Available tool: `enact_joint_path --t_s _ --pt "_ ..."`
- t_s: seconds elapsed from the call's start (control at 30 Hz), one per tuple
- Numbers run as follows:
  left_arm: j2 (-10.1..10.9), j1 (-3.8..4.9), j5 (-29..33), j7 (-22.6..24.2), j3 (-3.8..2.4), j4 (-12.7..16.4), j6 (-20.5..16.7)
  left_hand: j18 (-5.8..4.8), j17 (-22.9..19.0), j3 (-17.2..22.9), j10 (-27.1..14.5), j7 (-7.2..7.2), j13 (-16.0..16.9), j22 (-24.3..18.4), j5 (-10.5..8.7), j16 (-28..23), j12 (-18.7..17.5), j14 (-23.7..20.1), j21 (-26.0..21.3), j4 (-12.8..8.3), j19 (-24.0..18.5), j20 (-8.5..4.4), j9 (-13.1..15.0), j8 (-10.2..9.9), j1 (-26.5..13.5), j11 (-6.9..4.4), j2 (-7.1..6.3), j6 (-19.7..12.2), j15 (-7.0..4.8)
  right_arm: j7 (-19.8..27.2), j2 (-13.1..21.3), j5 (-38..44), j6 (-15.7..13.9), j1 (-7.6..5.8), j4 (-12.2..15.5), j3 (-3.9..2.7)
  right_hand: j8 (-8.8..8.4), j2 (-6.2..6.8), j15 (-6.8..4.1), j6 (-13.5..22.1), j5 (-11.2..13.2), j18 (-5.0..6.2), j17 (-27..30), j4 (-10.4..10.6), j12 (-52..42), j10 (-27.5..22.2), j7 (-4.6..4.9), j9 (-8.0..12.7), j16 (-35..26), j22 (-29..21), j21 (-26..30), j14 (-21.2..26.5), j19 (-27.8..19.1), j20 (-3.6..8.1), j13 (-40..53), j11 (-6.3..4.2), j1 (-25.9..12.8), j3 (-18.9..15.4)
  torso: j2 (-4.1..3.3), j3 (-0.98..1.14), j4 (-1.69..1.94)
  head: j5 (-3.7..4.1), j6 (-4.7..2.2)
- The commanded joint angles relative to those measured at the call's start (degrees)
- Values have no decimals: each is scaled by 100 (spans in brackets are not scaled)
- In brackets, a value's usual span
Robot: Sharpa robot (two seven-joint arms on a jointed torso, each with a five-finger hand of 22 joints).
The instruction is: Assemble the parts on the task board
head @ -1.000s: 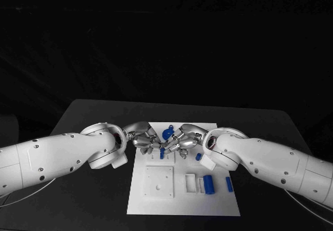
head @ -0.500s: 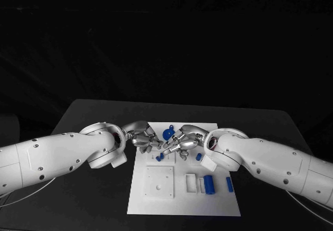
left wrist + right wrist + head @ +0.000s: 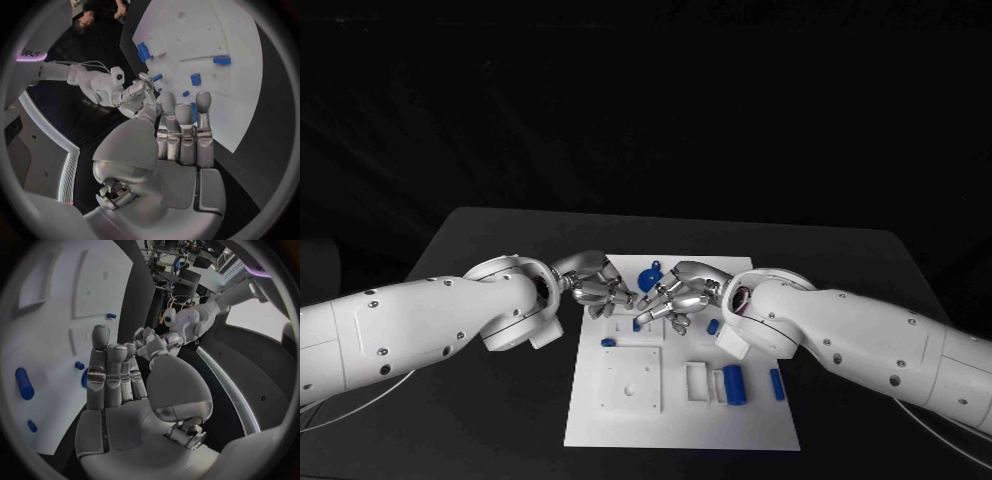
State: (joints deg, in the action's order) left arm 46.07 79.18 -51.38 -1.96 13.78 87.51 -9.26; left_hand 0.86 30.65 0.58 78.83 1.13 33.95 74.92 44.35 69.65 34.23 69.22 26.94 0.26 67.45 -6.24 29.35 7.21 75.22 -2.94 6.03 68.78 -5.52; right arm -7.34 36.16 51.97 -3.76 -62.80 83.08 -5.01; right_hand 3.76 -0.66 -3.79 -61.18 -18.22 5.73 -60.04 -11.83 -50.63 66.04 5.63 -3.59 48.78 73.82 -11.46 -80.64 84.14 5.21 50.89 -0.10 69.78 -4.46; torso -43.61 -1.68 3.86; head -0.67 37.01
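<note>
In the head view, the white board (image 3: 682, 385) is seen in the middle of the black table (image 3: 488, 240). The left hand (image 3: 599, 291) and right hand (image 3: 672, 296) are met over the board's far end, fingertips near each other. A small blue piece (image 3: 639, 324) is seen just under the fingertips; whether it is pinched cannot be told. Another small blue piece (image 3: 609, 342) lies at the board's left edge, and a blue cylinder (image 3: 733, 383) lies in the board's near right part.

In the left wrist view, the left hand (image 3: 178, 145) is shown with fingers straight, side by side, nothing held.

In the right wrist view, the right hand (image 3: 119, 390) is likewise extended, nothing gripped.
</note>
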Motion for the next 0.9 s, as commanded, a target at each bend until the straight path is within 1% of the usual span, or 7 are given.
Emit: enact_joint_path --t_s 0.03,0.17,0.2,0.23,0.37,0.67,0.9 --pt "24 2 76 -17 -3 2 -68 97 2 243 20 15 7 111 5 -1 -44 51 12 -225 19 -32 -38 -50 52 -3 -28 -29 -6 69 22 410 -311 11 21 -2 -25 9 -24 -56 17 33 -46 -93 -78 42 -2 -1 77 41 -135 -53 208 -14 44 -17 31 172 1 2 3 -13 4" --pt "82 3 105 -63 -3 3 -134 87 -13 221 -19 40 -1 102 -235 -42 -78 47 -12 -193 28 -36 -167 -116 59 -10 -47 -66 -8 108 49 567 -441 20 48 -2 -23 13 -30 -93 26 33 -92 -256 -128 77 -7 -1 127 85 -268 -77 207 -9 111 -25 -55 417 -2 3 1 -16 5" --pt "104 4 104 -85 -3 -1 -152 82 -26 176 -23 46 -9 94 -507 -64 -90 50 -29 -196 33 -34 -223 -142 74 -2 -65 -100 -5 118 57 618 -475 23 57 -2 -22 11 -31 -96 34 33 -96 -266 -134 86 -9 -2 134 89 -286 -80 206 -9 117 -27 -54 432 -1 3 2 -16 8" --pt "127 4 96 -110 -3 -6 -163 72 -39 76 -41 63 -26 81 -1027 -86 -116 50 -52 -179 36 -25 -301 -214 56 -3 -104 -215 12 130 65 672 -510 25 65 -2 -22 13 -31 -110 38 33 -108 -298 -142 92 -11 -2 146 92 -299 -84 204 -9 131 -32 -78 487 1 6 0 -23 10" --pt "236 6 -79 -242 -2 -19 -152 53 -90 -389 -67 33 -94 21 -2097 -176 -191 56 -173 -131 60 -7 -611 -248 104 1 -254 -144 21 192 101 925 -679 36 113 -2 -23 21 -38 -156 27 32 -135 -363 -180 130 -24 -2 180 117 -387 -109 212 -3 176 -40 -94 587 10 13 -2 -36 7" --pt "536 5 242 -393 -1 -22 -681 37 -249 -1112 -104 156 -579 -162 -2174 -568 -823 -6 -607 284 122 44 -1543 -144 236 89 -194 -260 92 310 -19 2631 -1326 106 274 -1 -22 128 -69 -263 25 15 -317 -422 -458 353 -61 -2 412 273 -926 -234 243 22 481 -73 -121 935 55 -17 -8 -236 8" --pt "609 5 1607 56 -2 -187 -1640 64 -760 -1162 -27 257 -1915 -874 -2067 -1684 -1832 67 -1397 372 170 200 -2001 43 456 255 -104 -432 244 -26 -370 3826 -1422 148 259 107 -24 151 -95 -435 248 -82 -550 -397 -985 671 -113 -1 703 397 -1486 -317 268 63 1041 -109 -158 1258 139 -41 -29 -472 49"
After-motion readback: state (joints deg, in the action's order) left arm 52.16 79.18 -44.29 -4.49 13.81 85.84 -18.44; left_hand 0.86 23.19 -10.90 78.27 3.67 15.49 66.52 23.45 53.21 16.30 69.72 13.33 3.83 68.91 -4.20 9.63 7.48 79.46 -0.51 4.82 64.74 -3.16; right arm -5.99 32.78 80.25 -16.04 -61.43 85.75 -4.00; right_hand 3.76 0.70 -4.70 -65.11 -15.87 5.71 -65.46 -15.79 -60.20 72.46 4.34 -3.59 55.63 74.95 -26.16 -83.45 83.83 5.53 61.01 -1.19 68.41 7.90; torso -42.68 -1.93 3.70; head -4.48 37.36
